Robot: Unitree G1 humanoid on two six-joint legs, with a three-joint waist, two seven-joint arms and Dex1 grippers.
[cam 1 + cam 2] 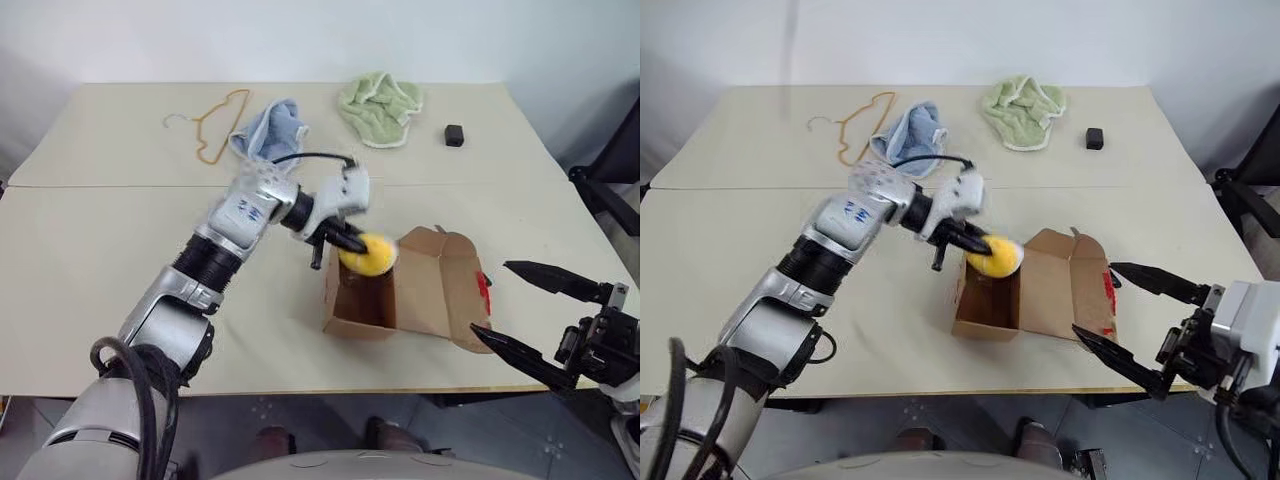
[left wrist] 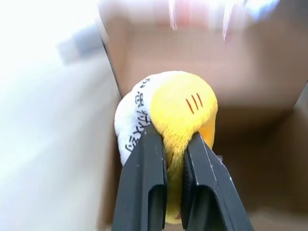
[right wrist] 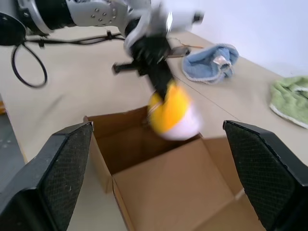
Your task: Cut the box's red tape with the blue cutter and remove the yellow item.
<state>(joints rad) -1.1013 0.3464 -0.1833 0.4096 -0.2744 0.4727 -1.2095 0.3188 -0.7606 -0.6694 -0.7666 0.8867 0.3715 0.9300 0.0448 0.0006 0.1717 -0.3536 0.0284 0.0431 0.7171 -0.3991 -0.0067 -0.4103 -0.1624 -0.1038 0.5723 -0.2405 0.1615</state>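
Left gripper (image 1: 352,243) clamped on yellow item (image 1: 370,254), lifting clear of opened box (image 1: 425,290) (flaps splayed); right gripper (image 1: 525,315) wide open, empty, beside box.

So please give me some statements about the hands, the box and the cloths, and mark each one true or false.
1. The left hand grips the yellow item. True.
2. The box is closed. False: its flaps stand open.
3. The right hand holds the box. False: it is open, apart from it.
4. The green cloth lies beyond the box. True.
5. The black cube sits inside the box. False: it is on the table.
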